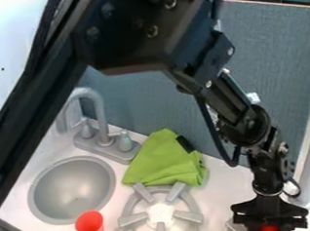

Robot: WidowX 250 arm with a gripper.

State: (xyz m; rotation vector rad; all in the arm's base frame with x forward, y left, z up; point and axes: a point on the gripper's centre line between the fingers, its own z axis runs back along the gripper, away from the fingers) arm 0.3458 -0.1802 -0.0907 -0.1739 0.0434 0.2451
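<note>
Pincer point(270, 213) at the lower right corner of the frame, hanging over the right end of the tabletop point(220, 186). State: cannot tell whether it is released or clenched. A red object point(269, 230) sits directly at its underside, cut off by the bottom edge; bright, saturated red against the black mount. Shape not readable; grasp on it not confirmed.

Just left of the pincer, at the bottom edge: a pale grey piece point(236, 229), partly cut off, identity unclear.

Black arm point(238, 96) enters from the top and left, thick links across the upper left, then slants down to the lower right. It covers much of the grey-blue back panel point(275, 47) and part of the white wall at left. A loose black cable loops beside its lower joints.

Bottom centre: stove burner point(195, 217), grey ring with flat prongs, pale centre. Above it, near frame centre: lime-green cloth point(161, 161), folded and rumpled, its lower edge close to the upper prongs; a black patch point(185, 144) at its upper right.

Bottom, left of the burner: red-orange cylinder point(90, 229), rounded top end, smooth, lower end cut off. It is near the lower right rim of the round grey sink point(73, 190). Behind the sink: grey tap point(100, 115) with curved spout and two handles.
</note>
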